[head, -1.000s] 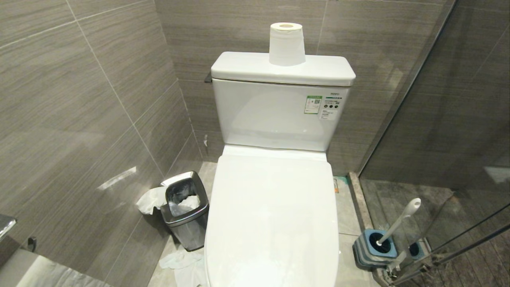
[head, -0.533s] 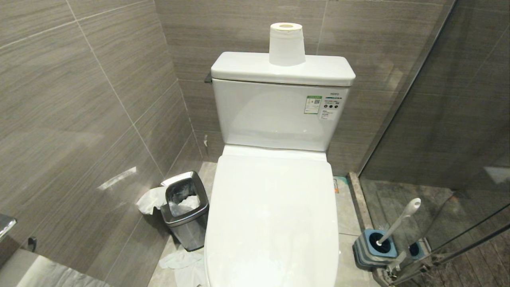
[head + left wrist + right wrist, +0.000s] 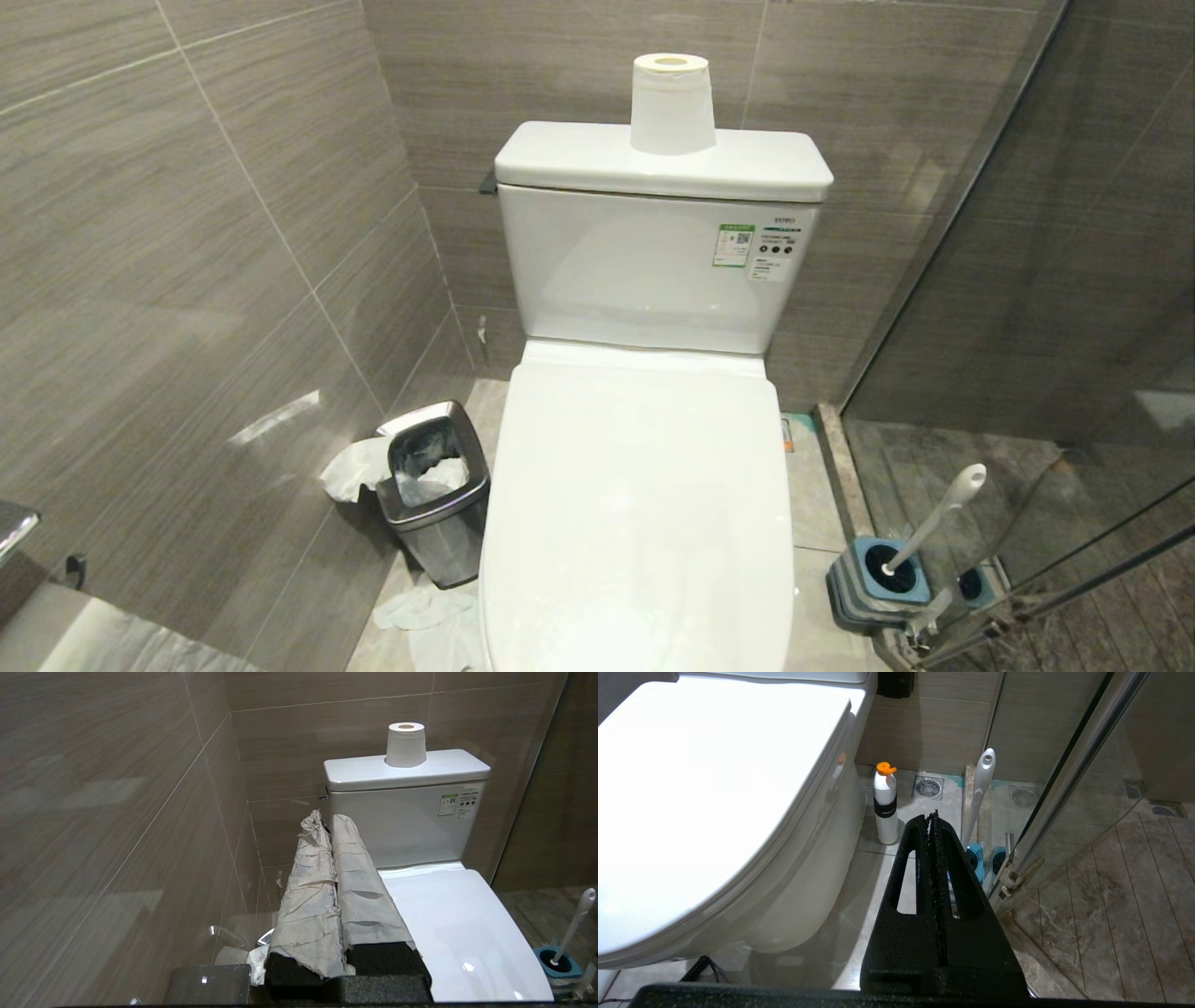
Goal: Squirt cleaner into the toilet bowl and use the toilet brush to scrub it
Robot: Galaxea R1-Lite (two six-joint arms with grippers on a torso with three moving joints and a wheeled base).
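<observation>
the toilet [image 3: 644,504] has its lid down so the toilet bowl's hidden, with a paper roll [image 3: 672,103] sitting on the tank. the toilet brush [image 3: 934,518] stands tilted in its blue-topped holder [image 3: 873,583] on the floor just right of the toilet, and a white bottle [image 3: 885,805] with an orange cap stands on that side too, steel bin [image 3: 434,490] on the left. left gripper [image 3: 324,819], fingers wrapped in cloth and pressed shut on nothing, hangs left of the toilet; right gripper [image 3: 933,821] is closed and empty near the brush.

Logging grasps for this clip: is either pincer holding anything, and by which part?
Nothing is held. The left pincer and right pincer are both shut on nothing.
</observation>
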